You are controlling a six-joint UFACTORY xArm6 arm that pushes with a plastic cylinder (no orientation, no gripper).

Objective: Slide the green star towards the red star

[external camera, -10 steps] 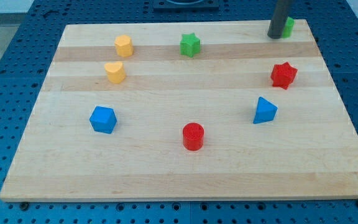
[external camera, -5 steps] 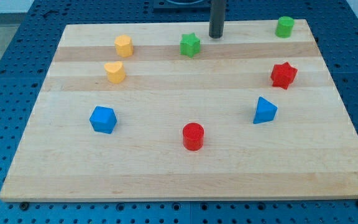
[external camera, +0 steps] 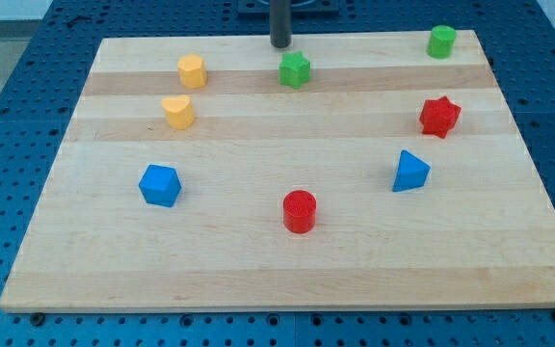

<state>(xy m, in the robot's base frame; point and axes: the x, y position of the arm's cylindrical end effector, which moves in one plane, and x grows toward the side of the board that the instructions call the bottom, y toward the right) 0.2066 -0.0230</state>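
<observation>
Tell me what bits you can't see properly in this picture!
1. My tip: the rod above it is cut off by the view's top edge, so the arm is hidden.
2. Whether my tip touches the green star: it looks apart, just above it toward the view's top.
3. The far sides of the red star, hidden by the block itself.

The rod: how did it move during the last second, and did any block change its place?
My tip travelled along the board's top edge toward the view's left, from beside the green cylinder to a spot just above and slightly left of the green star, apparently not touching it. No block moved: the green star, the red star and the others lie where they were.
</observation>
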